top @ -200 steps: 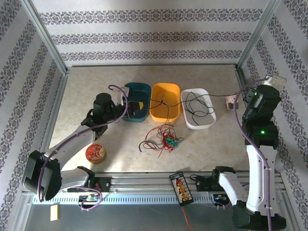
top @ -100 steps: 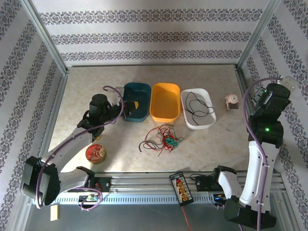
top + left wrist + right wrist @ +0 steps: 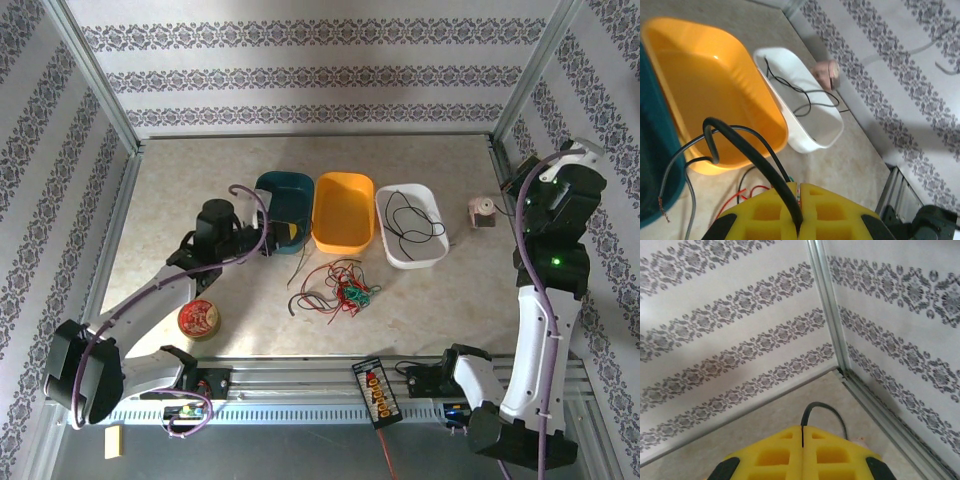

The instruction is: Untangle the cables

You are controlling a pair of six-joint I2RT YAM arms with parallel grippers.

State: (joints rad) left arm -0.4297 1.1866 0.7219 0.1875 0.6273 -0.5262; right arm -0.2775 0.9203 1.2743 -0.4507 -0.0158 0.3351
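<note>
A tangle of thin red, green and black cables (image 3: 340, 290) lies on the table in front of the orange bin (image 3: 343, 212). My left gripper (image 3: 275, 238) sits at the teal bin's (image 3: 285, 195) near rim, shut on a black cable (image 3: 740, 145) that curls up from the jaws (image 3: 799, 186) and trails down to the table. Another black cable (image 3: 410, 222) lies coiled in the white bin (image 3: 432, 255). My right gripper (image 3: 518, 198) is raised at the far right, by the enclosure wall. It (image 3: 802, 429) is shut on a short black cable (image 3: 822, 407) that arcs out from between the pads.
A small pink roll (image 3: 481, 212) stands right of the white bin. A red round tin (image 3: 198, 318) sits near the left arm. The black connector board (image 3: 377, 390) lies on the front rail. Metal frame posts and patterned walls enclose the table.
The black cable that stretched over the orange bin has come free and now hangs by the left gripper. The right gripper has shifted slightly toward the far wall.
</note>
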